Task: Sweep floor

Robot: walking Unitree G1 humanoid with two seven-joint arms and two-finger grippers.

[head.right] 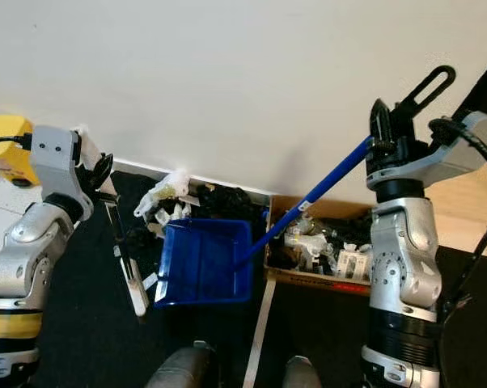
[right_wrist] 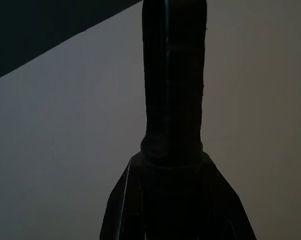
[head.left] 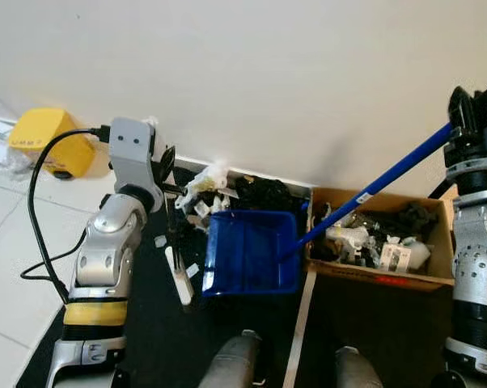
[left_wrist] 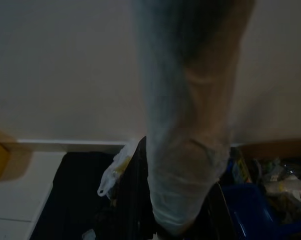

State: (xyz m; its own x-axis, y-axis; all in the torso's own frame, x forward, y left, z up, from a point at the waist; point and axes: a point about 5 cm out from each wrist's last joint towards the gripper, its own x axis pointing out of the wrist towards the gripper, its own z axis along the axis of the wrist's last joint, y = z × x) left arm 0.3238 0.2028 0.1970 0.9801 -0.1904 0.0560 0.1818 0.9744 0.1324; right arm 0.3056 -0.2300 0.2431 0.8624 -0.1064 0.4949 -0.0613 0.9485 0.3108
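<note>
Head views evenly lit, wrist views dim, blurred

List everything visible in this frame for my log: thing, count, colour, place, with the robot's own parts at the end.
dustpan: one, blue, on the dark mat below the wall, long blue handle rising toward the right claw.
trash pile: one heap, white and black scraps, between the dustpan and the wall.
brush: one, dark with a pale edge, on the mat left of the dustpan, under the left claw.
cardboard box: one, brown, right of the dustpan, holding mixed litter.
yellow object: one, on the tiled floor at far left.
mat: one, black, under the dustpan.
left claw: one, black, at the brush top.
right claw: one, black, shut on the dustpan handle.
</note>
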